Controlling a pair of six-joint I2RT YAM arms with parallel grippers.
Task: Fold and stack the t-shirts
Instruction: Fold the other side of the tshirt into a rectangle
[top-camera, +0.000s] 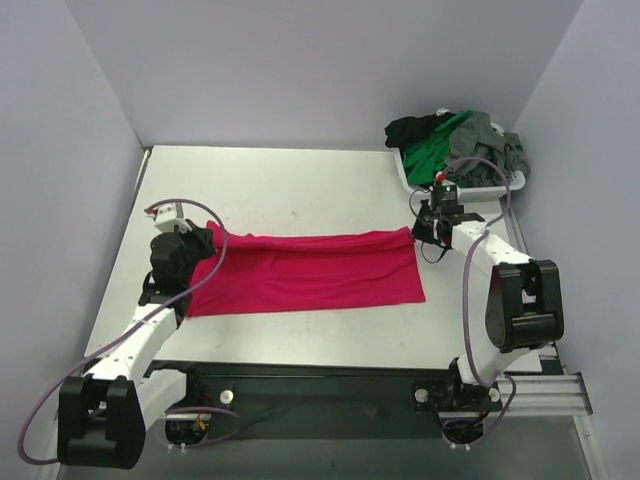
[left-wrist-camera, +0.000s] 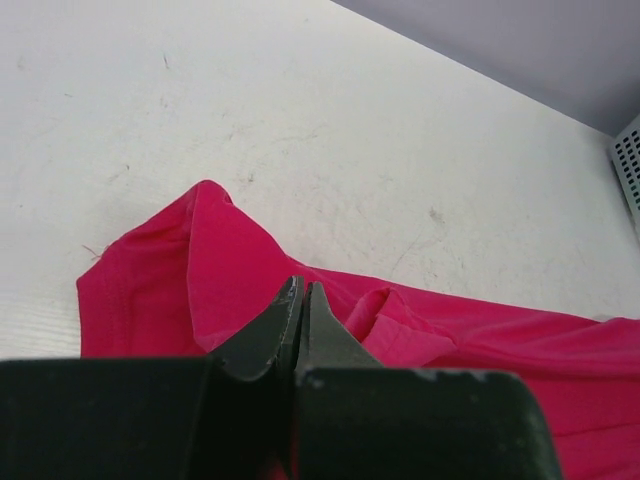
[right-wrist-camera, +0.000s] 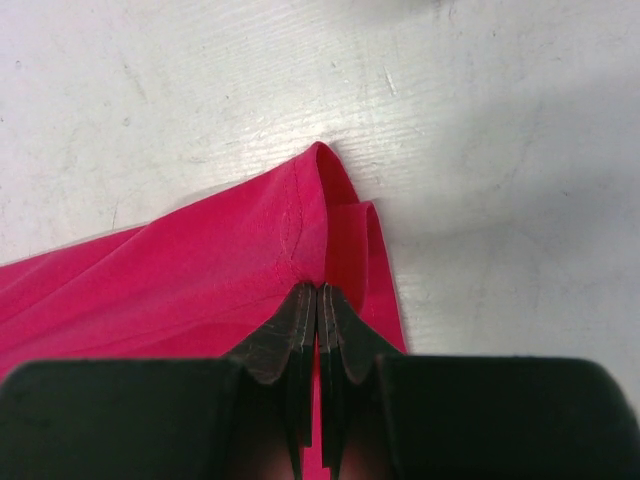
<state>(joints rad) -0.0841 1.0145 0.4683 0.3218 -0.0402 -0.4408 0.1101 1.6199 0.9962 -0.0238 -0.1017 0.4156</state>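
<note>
the crimson t-shirt (top-camera: 310, 272) lies flat across the counter (top-camera: 300, 185), its ends pinched by the left hand (left-wrist-camera: 300, 292) and the right hand (right-wrist-camera: 317, 293); other t-shirts (top-camera: 455, 140) are heaped in the basket (top-camera: 404, 170).

Left pincer (top-camera: 205, 240) hides one crimson t-shirt (top-camera: 310, 272) corner.

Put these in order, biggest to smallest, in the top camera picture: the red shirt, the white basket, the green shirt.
1. red shirt, spread flat.
2. white basket, partly covered.
3. green shirt, crumpled inside it and partly hidden, so its real size is unsure.
</note>
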